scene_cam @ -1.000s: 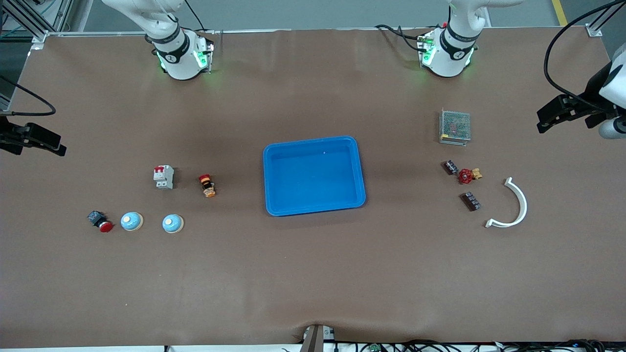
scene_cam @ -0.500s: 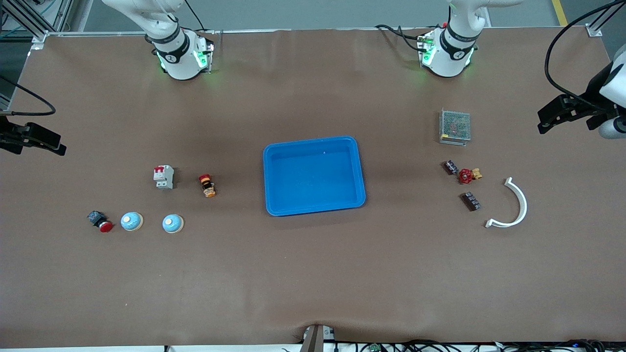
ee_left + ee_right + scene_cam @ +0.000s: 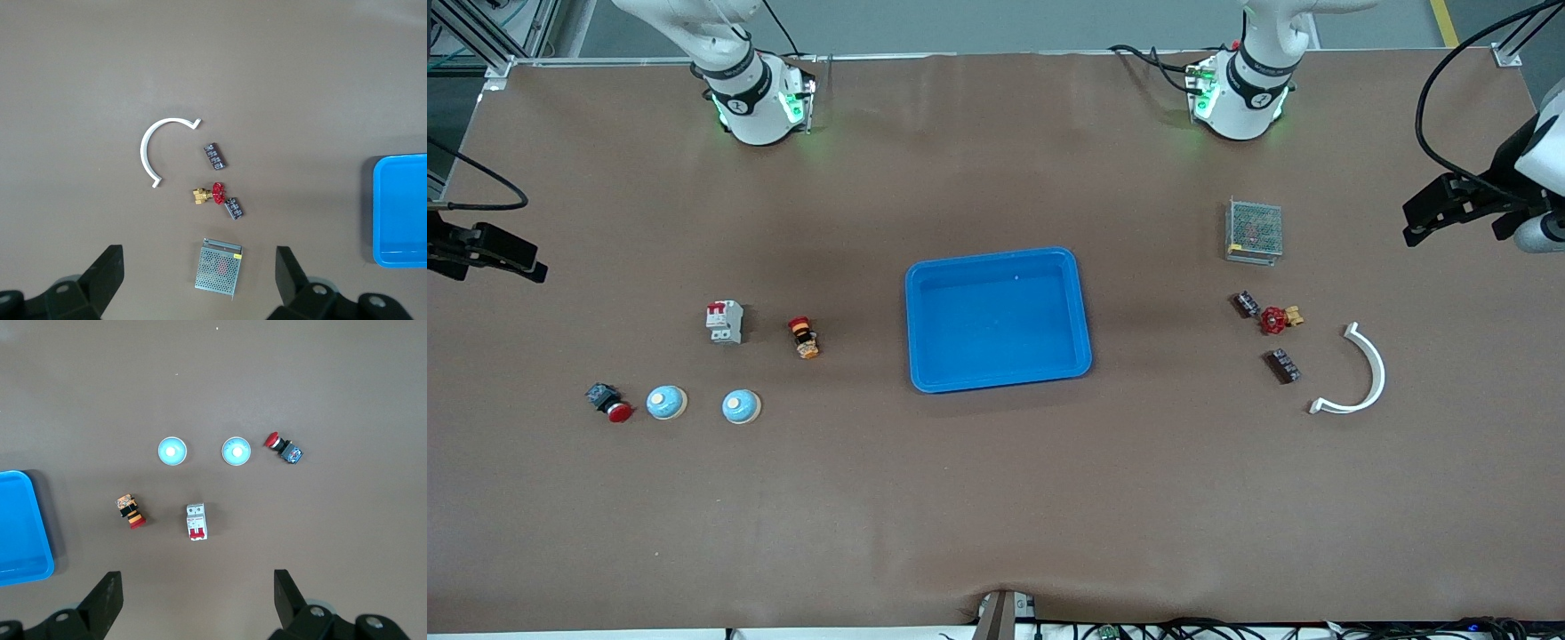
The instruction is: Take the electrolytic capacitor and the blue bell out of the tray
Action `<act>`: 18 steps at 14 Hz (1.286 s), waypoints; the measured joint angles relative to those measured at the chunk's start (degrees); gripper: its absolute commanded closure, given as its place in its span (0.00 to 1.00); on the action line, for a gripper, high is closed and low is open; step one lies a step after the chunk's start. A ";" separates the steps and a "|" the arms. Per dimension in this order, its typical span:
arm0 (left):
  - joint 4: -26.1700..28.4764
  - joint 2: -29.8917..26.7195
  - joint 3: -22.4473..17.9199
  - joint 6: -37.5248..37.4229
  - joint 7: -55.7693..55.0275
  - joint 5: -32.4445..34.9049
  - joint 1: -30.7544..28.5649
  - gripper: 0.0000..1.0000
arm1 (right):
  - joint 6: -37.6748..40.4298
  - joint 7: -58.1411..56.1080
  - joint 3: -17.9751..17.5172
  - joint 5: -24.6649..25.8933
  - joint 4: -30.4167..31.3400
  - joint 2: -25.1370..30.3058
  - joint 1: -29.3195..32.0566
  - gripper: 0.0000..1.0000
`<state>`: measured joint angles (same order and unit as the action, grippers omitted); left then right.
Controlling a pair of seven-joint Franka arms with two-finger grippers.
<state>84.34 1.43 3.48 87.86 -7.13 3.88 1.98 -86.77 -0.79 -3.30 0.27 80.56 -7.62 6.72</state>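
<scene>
My left gripper (image 3: 198,251) and right gripper (image 3: 195,573) wait over the worktop's ends, jaws released. The tray (image 3: 912,320) between them looks empty. A blue bell (image 3: 171,451) lies off to the side of my right jaws, so I'd check before grabbing.

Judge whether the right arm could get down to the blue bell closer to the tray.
Probably yes: the right hand hangs open above that end, and the blue bell sits alone on the table, nothing over it.

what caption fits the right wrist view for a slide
Open right pincer high up, beyond it two blue bells, a breaker and the empty tray's corner.
</scene>
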 measured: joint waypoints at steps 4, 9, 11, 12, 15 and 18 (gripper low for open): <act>0.02 0.00 -0.07 0.08 0.00 0.00 -0.03 0.00 | 0.00 -0.02 -0.01 0.00 0.00 0.00 0.00 0.00; 0.02 -0.09 -0.27 0.09 0.00 0.00 -0.31 0.00 | -0.02 -0.02 -0.01 0.01 -0.07 0.00 0.00 0.00; 0.02 -0.19 -0.40 0.09 0.00 0.00 -0.33 0.00 | -0.03 -0.02 -0.01 0.01 -0.37 0.00 0.00 0.00; 0.02 -0.27 -0.41 0.09 0.00 0.00 -0.36 0.00 | -0.03 -0.02 -0.02 0.01 -0.57 0.00 0.00 0.00; 0.02 -0.45 -0.42 0.08 0.00 0.00 -0.38 0.00 | -0.03 -0.01 0.04 0.01 -1.06 0.00 0.02 0.00; 0.02 -0.45 -0.42 0.08 0.00 0.00 -0.35 0.00 | -0.02 -0.01 0.07 0.01 -1.26 0.00 0.02 0.00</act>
<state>84.36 0.98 3.07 87.94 -7.13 3.88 1.63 -86.79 -0.80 -3.23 0.28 79.30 -7.62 6.75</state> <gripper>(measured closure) 0.000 0.000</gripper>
